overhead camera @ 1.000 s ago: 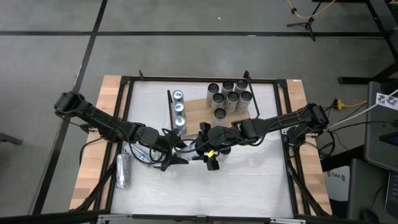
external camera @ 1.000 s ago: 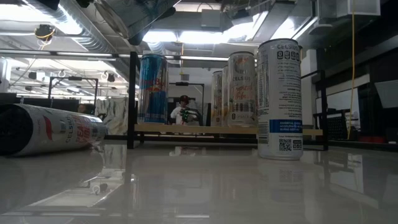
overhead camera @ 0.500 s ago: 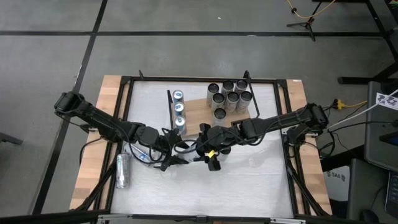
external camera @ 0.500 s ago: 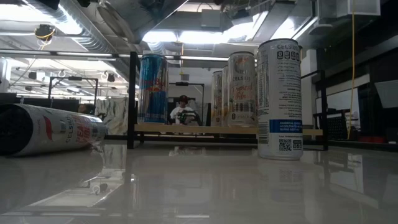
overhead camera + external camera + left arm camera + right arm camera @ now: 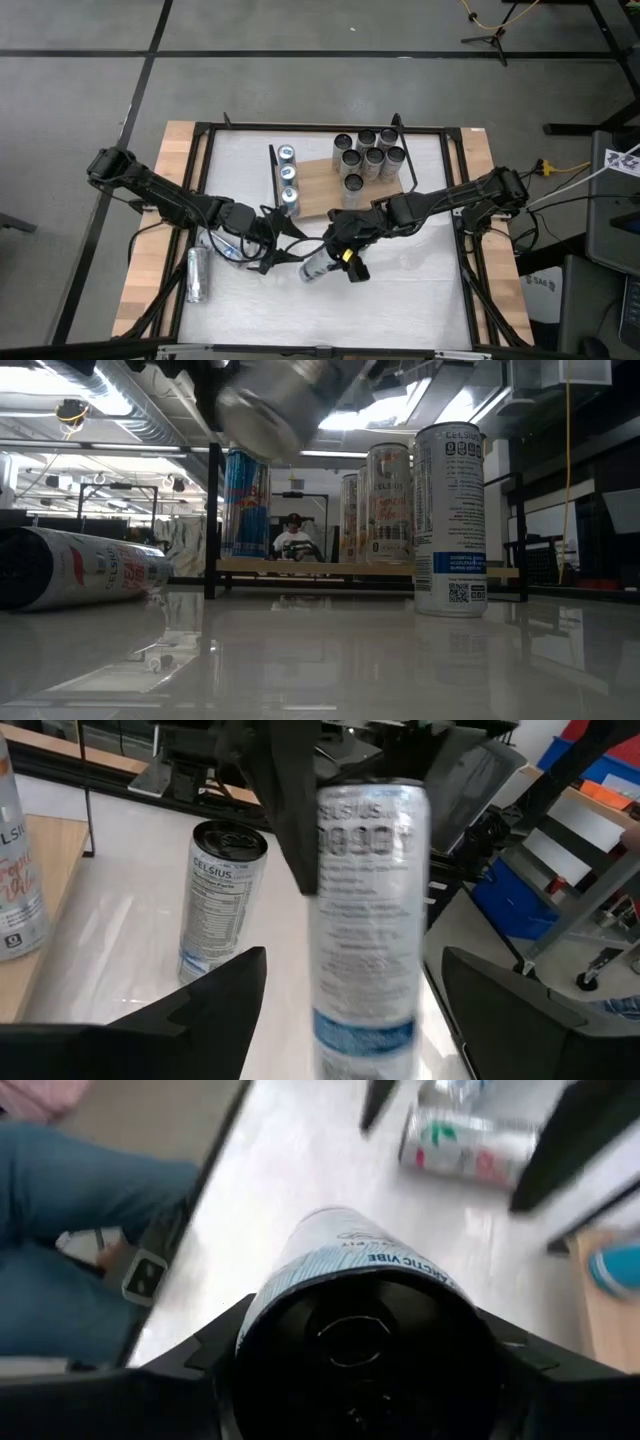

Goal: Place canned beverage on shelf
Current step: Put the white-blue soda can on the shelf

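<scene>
Held can (image 5: 368, 910) silver-white, blue band near base; shelf (image 5: 318, 186) board light brown, wire ends black; standing can (image 5: 450, 520) white, blue stripe; lying can (image 5: 80, 567) silver, red markings.

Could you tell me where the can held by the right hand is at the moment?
In the high view the can is tilted above the table's middle, gripped by the right hand, just in front of the shelf.

1. Your right gripper (image 5: 338, 258) has swung round since a second ago, tipping its held can (image 5: 318, 266) so it now lies slanted above the table.
2. That can's end now shows high in the low view.
</scene>
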You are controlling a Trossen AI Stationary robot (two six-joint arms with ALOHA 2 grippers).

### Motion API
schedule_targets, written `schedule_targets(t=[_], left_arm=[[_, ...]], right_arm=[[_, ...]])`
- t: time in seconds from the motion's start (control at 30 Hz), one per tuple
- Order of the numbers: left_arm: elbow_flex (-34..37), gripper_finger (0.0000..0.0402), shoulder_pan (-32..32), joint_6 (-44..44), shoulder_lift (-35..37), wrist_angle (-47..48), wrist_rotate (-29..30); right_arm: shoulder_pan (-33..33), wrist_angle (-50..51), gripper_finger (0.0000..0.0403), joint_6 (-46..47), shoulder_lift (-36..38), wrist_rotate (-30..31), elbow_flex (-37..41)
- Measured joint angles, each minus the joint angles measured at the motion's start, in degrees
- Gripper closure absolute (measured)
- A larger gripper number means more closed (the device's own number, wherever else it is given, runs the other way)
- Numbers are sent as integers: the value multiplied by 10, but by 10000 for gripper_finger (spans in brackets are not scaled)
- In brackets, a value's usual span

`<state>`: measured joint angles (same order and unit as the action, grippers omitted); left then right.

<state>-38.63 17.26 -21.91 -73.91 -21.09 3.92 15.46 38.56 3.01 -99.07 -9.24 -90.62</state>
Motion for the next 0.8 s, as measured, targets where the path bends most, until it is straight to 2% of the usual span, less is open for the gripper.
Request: schedule_targets(t=[0.23, 0.5, 0.8], left_arm=[[0, 105, 0, 0, 0, 0, 18], [0, 105, 0, 0, 0, 0, 35], [0, 105, 0, 0, 0, 0, 35]], right_arm=[[-1, 123, 155, -6, 0, 20, -80], [-23, 207, 155, -35, 0, 33, -167], [-93, 239, 155, -101, 1, 37, -186]])
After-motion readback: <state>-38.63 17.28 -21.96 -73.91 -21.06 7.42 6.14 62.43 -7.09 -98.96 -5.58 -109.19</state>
